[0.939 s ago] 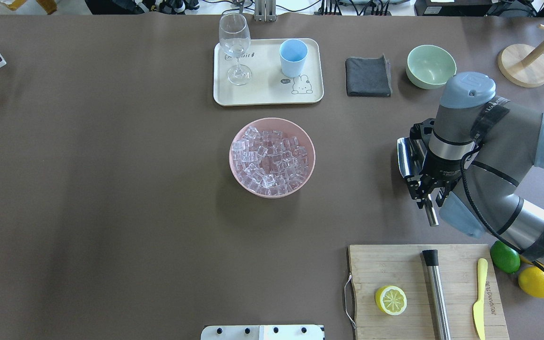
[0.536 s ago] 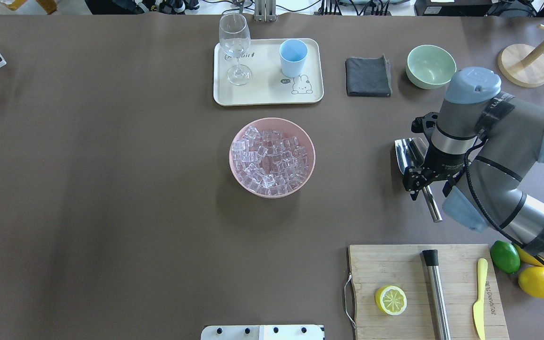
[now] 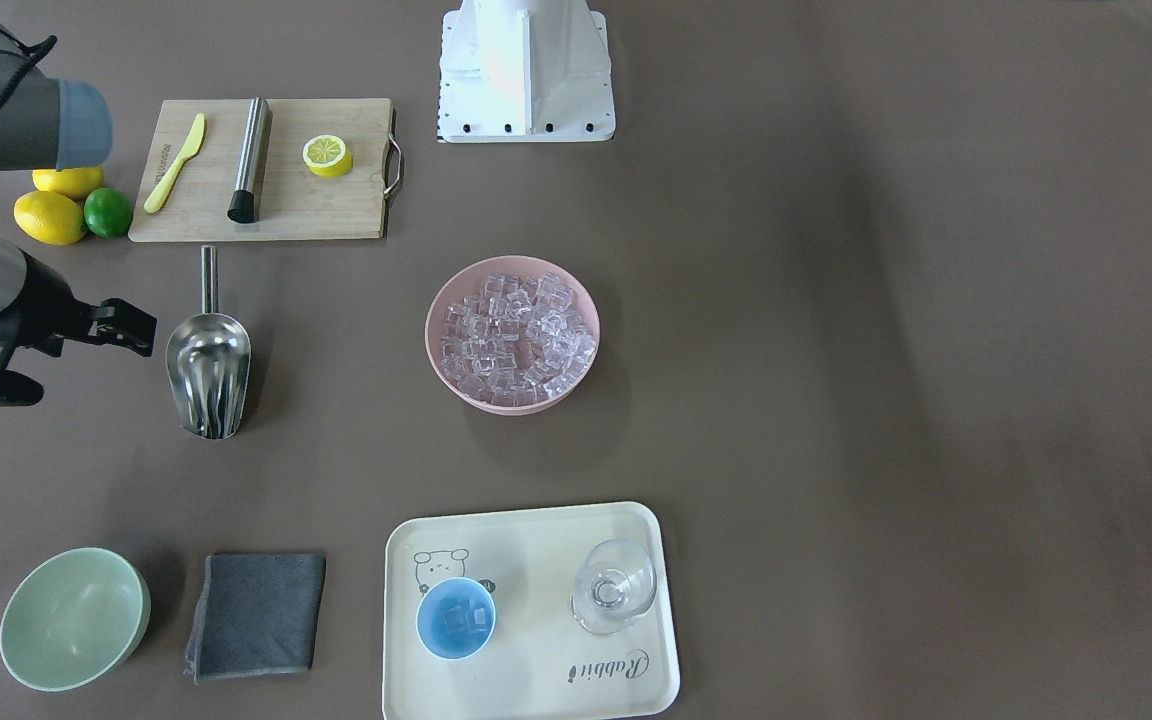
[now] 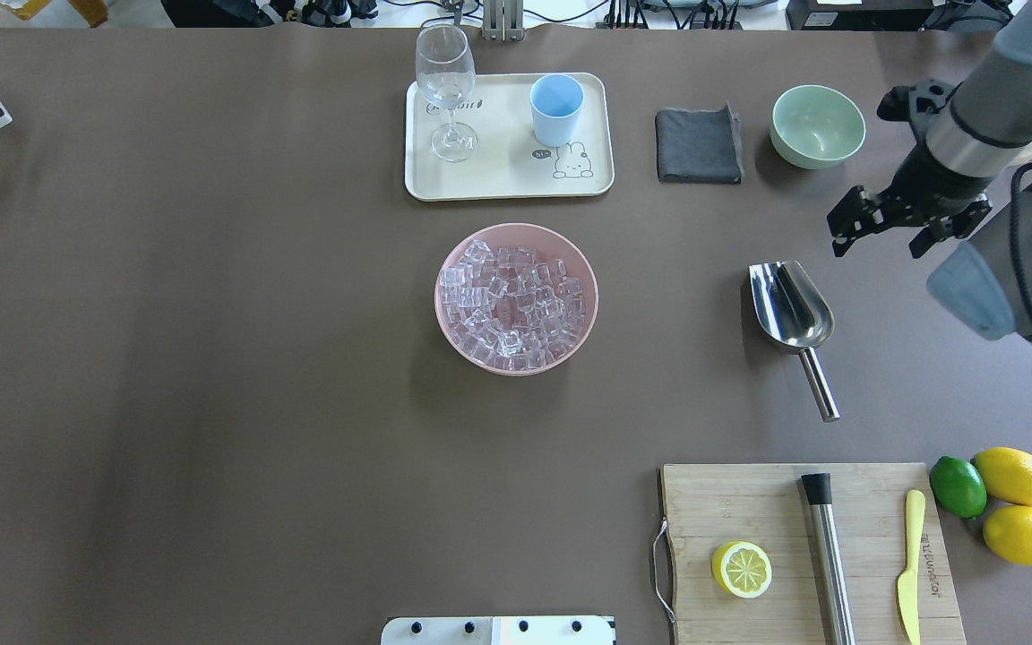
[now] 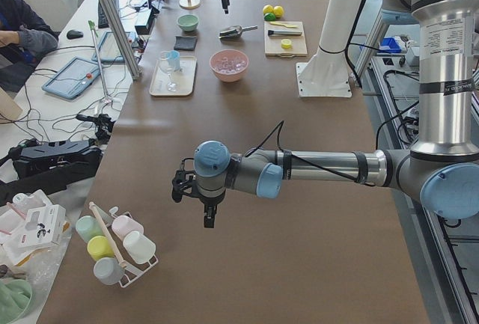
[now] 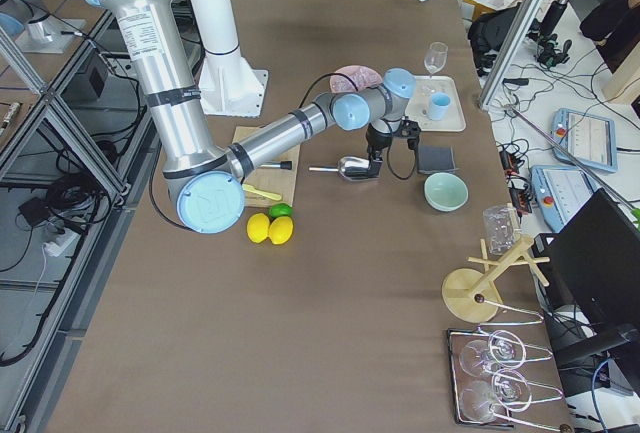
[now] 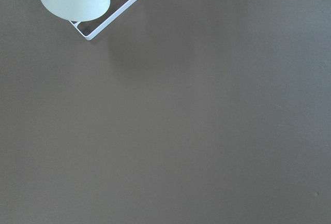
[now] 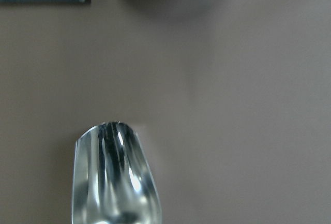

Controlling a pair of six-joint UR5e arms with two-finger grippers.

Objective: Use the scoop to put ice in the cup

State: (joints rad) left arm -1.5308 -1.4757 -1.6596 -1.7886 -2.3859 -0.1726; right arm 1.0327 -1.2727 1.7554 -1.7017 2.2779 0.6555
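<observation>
The scoop (image 4: pixel 791 305) lies loose on the table (image 4: pixel 211 376), well to the right of the pink bowl (image 4: pixel 441 309), handle toward the robot, with the right gripper (image 4: pixel 879 235), spread and empty, hanging beyond its trough and rightward, far nearer than the left arm (image 5: pixel 322 167).

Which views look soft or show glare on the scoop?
Right wrist-mounted: the scoop is close and out of focus, with bright glare streaks. Front-facing and overhead: sharp, with milder highlights in its trough. Left wrist-mounted: even, nearly featureless table.
</observation>
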